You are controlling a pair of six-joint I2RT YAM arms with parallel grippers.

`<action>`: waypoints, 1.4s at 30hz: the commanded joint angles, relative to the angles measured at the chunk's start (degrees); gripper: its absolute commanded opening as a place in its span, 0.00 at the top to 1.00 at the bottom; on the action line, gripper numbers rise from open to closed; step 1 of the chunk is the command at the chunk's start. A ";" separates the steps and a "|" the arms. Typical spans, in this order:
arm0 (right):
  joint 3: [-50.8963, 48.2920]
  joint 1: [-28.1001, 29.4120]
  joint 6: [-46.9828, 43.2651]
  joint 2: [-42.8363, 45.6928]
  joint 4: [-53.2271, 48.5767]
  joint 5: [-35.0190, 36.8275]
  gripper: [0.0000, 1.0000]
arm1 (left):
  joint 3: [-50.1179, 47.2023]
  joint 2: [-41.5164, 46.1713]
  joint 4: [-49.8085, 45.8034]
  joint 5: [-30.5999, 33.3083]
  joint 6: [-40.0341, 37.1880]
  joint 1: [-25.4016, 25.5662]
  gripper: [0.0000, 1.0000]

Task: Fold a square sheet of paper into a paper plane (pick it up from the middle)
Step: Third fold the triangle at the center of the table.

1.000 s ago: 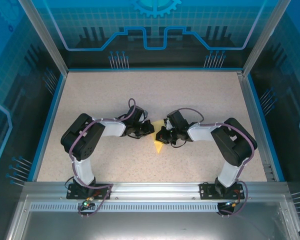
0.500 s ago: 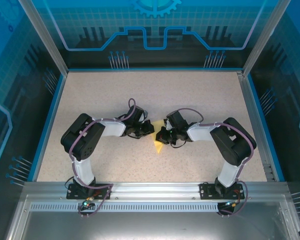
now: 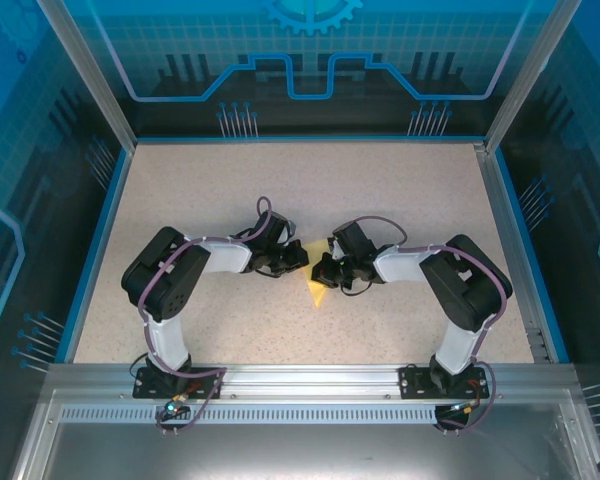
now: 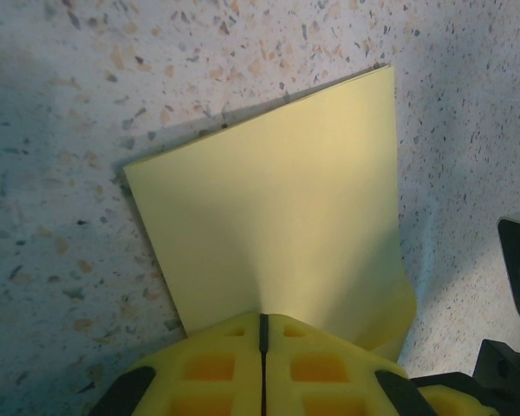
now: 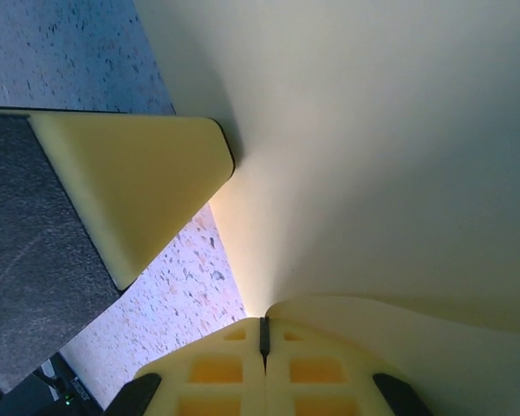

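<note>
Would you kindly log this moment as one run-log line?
left gripper: shut on paper sheet | right gripper: shut on paper sheet | paper sheet: pale yellow, partly folded

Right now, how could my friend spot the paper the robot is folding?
Find the speckled table, then its middle, where two black arms meet. Both the left claw and right claw pinch the folded paper; it's thin, pale yellow, with a pointed corner.

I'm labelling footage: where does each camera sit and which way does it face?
Top external: above, behind the bases, looking down at the speckled table; both arms show.
Left wrist: looks past the left end effector, shut on the pale-yellow folded paper sheet.
Right wrist: looks past the right end effector, pinching that sheet.
All three share the sheet.
</note>
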State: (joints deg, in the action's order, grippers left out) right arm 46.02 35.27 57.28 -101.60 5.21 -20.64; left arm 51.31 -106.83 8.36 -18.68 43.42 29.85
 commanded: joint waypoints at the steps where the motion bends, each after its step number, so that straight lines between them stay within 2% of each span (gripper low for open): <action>1: -0.58 0.77 0.56 -1.22 0.85 1.50 0.97 | 0.31 -1.19 -2.09 0.65 -1.14 -0.25 0.91; 29: -0.98 0.77 1.26 -2.92 0.61 2.52 0.96 | 0.19 1.26 -3.22 1.05 -1.08 -0.31 0.91; 37: -0.83 0.96 0.04 -3.86 -1.87 3.42 0.90 | -2.04 8.85 -4.20 3.16 0.96 -1.93 0.90; 42: -1.28 0.94 0.38 -4.33 -1.62 3.54 0.80 | -3.92 11.45 -5.01 4.00 1.49 -3.19 0.90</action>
State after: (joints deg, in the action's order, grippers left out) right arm 46.00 35.33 58.28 -102.78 6.76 -20.36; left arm 49.23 -97.12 5.52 -16.21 43.64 27.46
